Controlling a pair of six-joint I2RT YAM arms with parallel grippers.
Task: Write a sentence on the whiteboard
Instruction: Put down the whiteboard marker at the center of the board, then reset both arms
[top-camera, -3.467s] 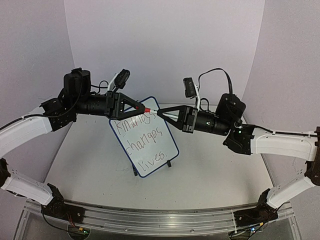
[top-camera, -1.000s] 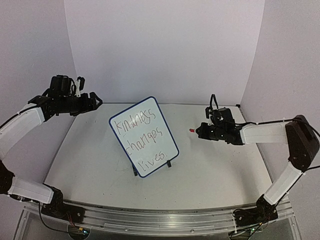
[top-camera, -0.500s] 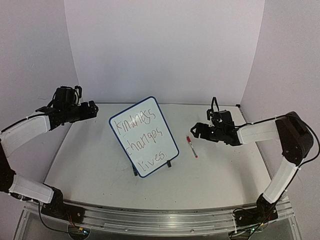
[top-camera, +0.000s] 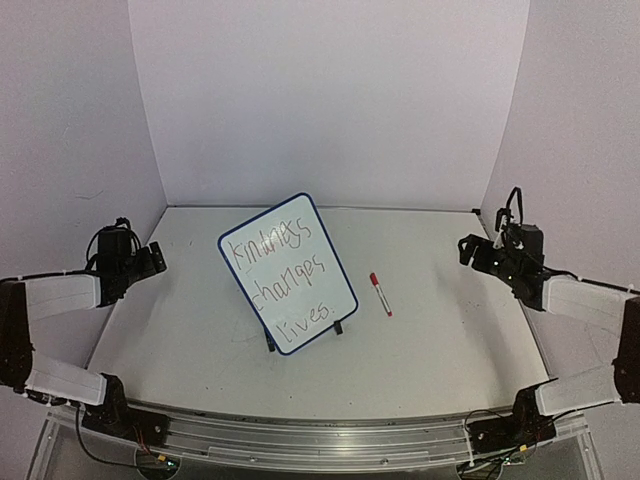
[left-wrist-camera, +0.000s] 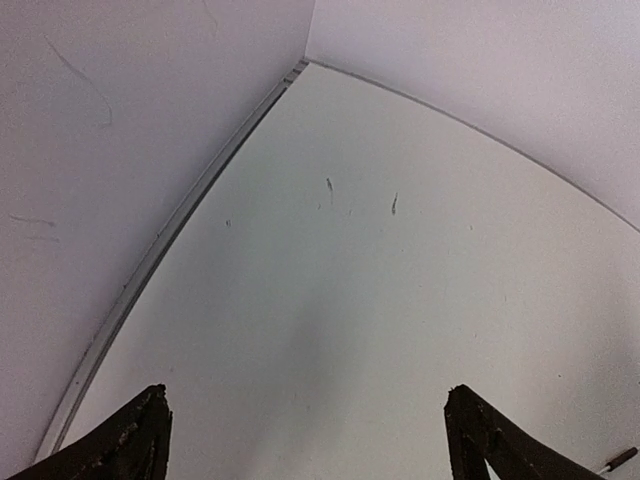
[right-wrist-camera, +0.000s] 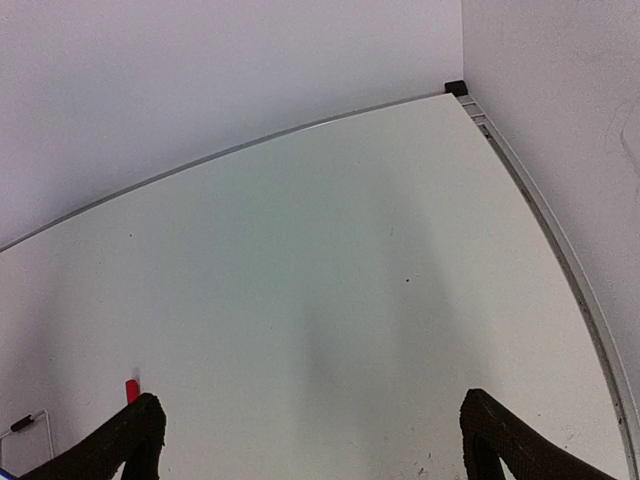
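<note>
**Sentence is up — now mind the board and the loose pen**

The whiteboard (top-camera: 335, 292) stands mid-table on its small feet, leaning back and turned a little to one side, with the sentence (top-camera: 287, 272) in red across three lines: "kindness changes lives". By my reading the writing is done, so your risks are all about disturbing it. If you bring either arm across the middle, a brush against the frame could tip the board off those feet, and a finger dragged over the face would smear the ink. The marker (top-camera: 380, 293) lies flat on the table (top-camera: 200, 340) just right of the board, apart from it; a nudge could roll it. I cannot tell whether it is capped.

Both claws are released. The left gripper (left-wrist-camera: 305, 400) sits at the left edge, fingers spread wide, nothing between them. The right gripper (right-wrist-camera: 310, 400) is the same at the right edge — empty, touching nothing.
</note>
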